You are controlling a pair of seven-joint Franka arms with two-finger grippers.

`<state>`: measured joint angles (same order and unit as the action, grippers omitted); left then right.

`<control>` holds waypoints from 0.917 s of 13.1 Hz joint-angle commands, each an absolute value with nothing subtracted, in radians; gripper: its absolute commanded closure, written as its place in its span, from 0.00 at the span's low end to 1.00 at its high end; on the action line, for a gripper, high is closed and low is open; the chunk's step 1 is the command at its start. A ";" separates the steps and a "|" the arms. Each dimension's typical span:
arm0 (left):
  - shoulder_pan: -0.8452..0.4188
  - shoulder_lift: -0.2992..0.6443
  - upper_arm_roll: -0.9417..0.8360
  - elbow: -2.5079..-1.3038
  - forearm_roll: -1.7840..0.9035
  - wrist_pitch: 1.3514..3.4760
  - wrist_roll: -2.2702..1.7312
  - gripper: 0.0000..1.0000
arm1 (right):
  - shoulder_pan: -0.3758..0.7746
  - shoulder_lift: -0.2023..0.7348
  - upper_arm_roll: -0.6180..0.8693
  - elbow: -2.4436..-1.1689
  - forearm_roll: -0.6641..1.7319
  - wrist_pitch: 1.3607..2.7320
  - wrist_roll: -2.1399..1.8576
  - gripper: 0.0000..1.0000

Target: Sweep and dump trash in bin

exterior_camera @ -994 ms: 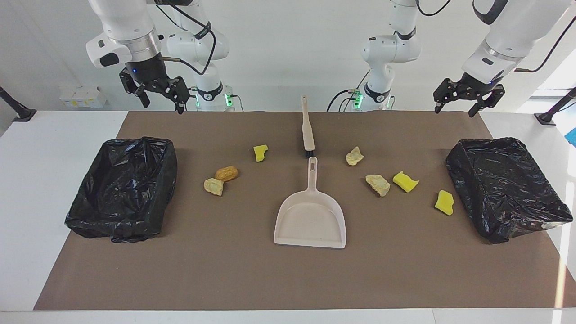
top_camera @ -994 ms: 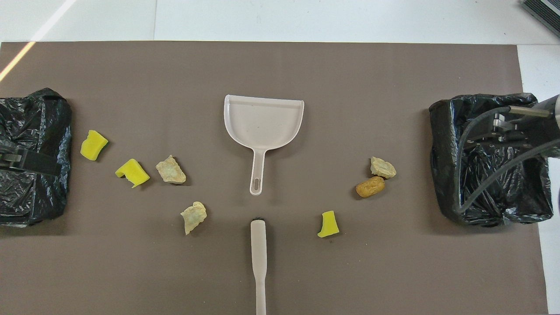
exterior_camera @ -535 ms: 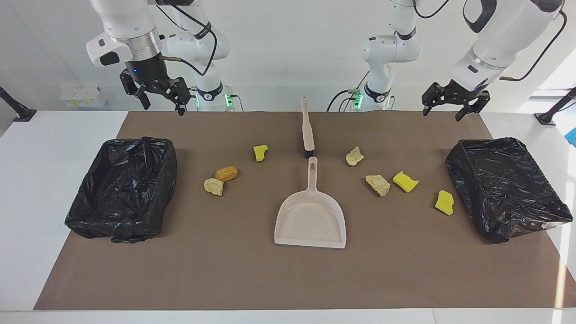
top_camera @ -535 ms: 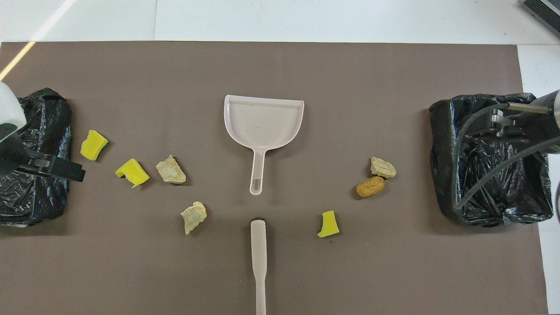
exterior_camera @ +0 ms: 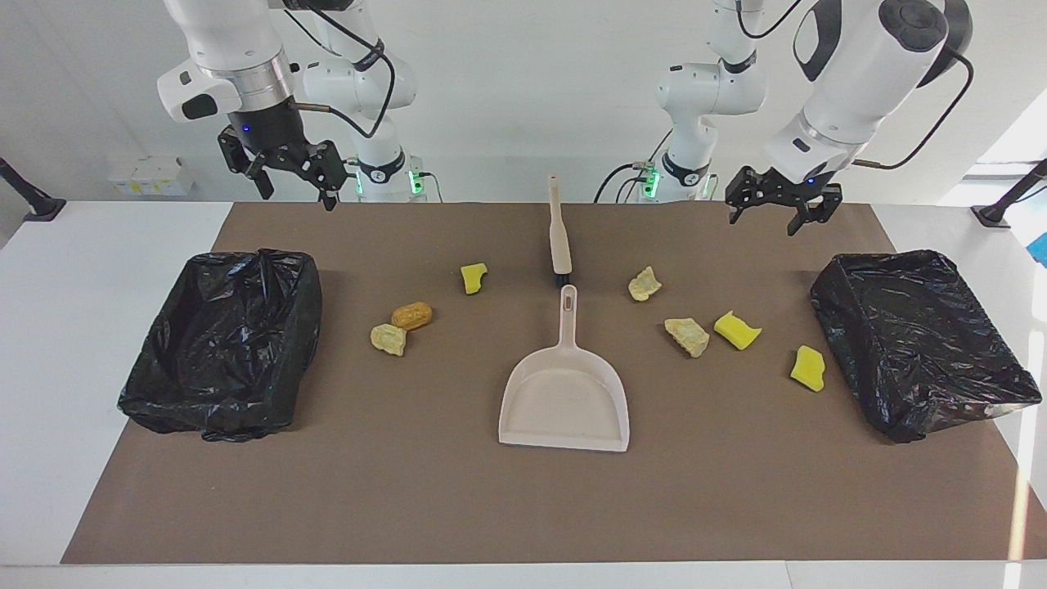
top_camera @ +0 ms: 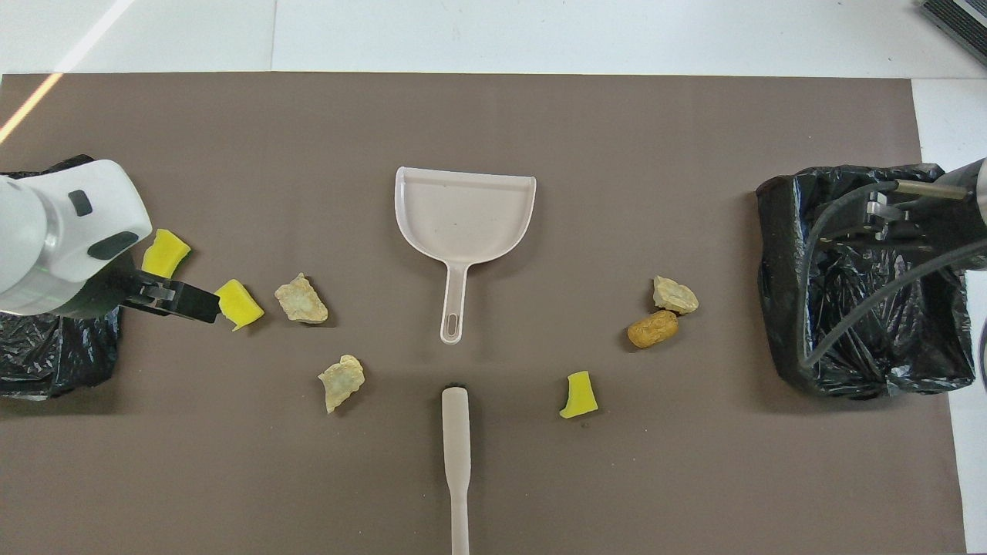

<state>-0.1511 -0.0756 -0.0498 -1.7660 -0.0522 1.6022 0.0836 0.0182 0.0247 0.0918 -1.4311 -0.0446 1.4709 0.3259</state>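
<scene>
Both grippers are up in the air, open and holding nothing: left gripper (exterior_camera: pixel 773 203), right gripper (exterior_camera: pixel 286 176). Trash (exterior_camera: pixel 411 315) lies on the table (exterior_camera: pixel 409 491).

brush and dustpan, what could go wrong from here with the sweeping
1. The brush lies end to end with the dustpan, its bristle end right at the pan's handle, so grabbing one could nudge the other.
2. The trash is spread out: three bits near the orange lump, four toward the other bin, so bits could get missed.
3. The yellow sponge sits close to that bin's wall, leaving the brush little room.
</scene>
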 commanded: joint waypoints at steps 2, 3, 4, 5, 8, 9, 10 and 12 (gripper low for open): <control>-0.241 -0.167 -0.040 -1.951 -0.058 1.742 -0.032 0.00 | 0.021 0.003 0.098 -1.479 0.003 1.526 0.328 0.00; -0.274 -0.187 -0.040 -2.003 -0.058 1.778 -0.058 0.00 | 0.021 0.000 0.097 -1.486 0.030 1.558 0.328 0.00; -0.306 -0.207 -0.040 -2.044 -0.058 1.807 -0.102 0.00 | 0.018 0.000 0.098 -1.499 0.029 1.562 0.321 0.00; -0.330 -0.222 -0.040 -2.065 -0.060 1.813 -0.174 0.00 | 0.023 0.002 0.100 -1.514 0.025 1.568 0.319 0.00; -0.449 -0.242 -0.040 -2.176 -0.060 1.906 -0.293 0.00 | 0.084 0.034 0.101 -1.520 0.008 1.614 0.334 0.00; -0.481 -0.242 -0.040 -2.207 -0.060 1.934 -0.296 0.00 | 0.098 0.040 0.101 -1.523 -0.006 1.617 0.336 0.00; -0.517 -0.242 -0.040 -2.238 -0.060 1.960 -0.301 0.00 | 0.127 0.063 0.101 -1.523 -0.011 1.621 0.339 0.00; -0.583 -0.241 -0.040 -2.307 -0.060 2.046 -0.372 0.00 | 0.194 0.115 0.101 -1.500 -0.029 1.654 0.408 0.00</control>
